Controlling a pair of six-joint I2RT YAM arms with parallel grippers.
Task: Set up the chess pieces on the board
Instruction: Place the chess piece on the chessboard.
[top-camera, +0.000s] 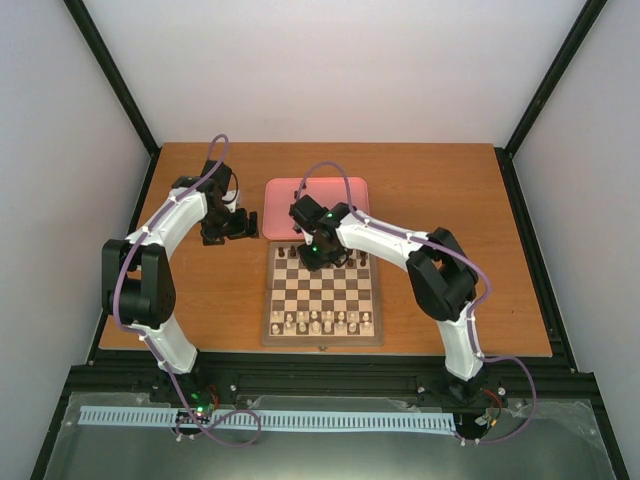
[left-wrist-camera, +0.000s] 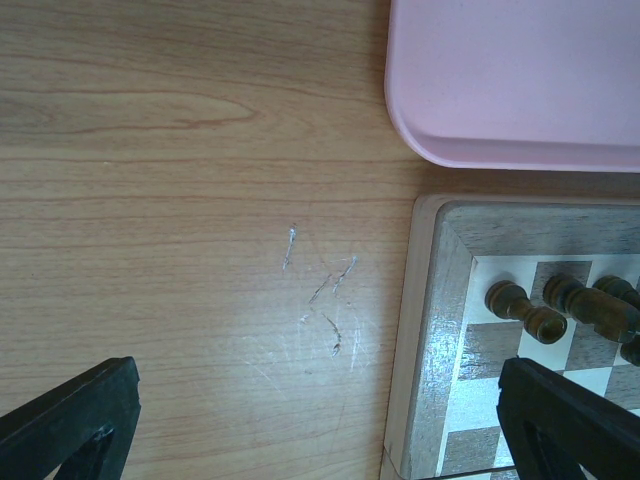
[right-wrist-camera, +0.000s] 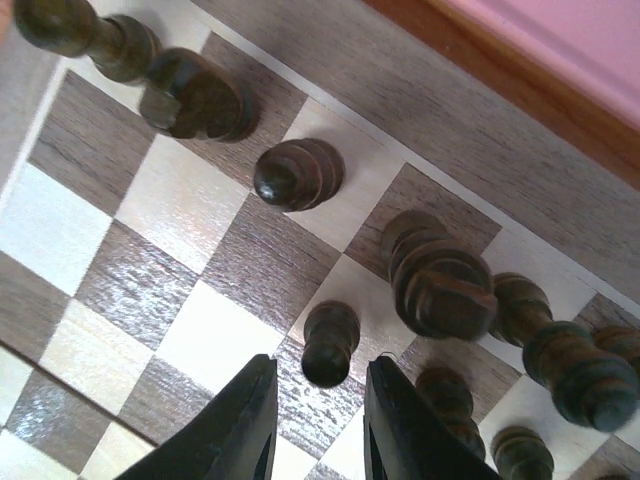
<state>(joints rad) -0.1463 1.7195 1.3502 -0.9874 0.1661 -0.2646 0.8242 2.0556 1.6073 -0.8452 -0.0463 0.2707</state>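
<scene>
The board (top-camera: 322, 342) lies in the middle of the table. Several dark chess pieces (top-camera: 290, 252) stand along its far rows. My right gripper (top-camera: 318, 255) hovers low over them. In the right wrist view a small dark pawn (right-wrist-camera: 328, 345) stands upright on a light square just ahead of my right gripper (right-wrist-camera: 320, 368). The jaws are open, with a gap on each side of the pawn. A tall dark piece (right-wrist-camera: 440, 280) and a rounder one (right-wrist-camera: 295, 175) stand nearby. My left gripper (left-wrist-camera: 320, 400) is wide open and empty over bare table left of the board (left-wrist-camera: 440, 330).
A pink tray (top-camera: 340, 195) sits just behind the board, its corner in the left wrist view (left-wrist-camera: 520, 80). Pale cream pieces (top-camera: 322, 320) fill the board's near rows. Dark pieces (left-wrist-camera: 525, 310) crowd the board's far right corner.
</scene>
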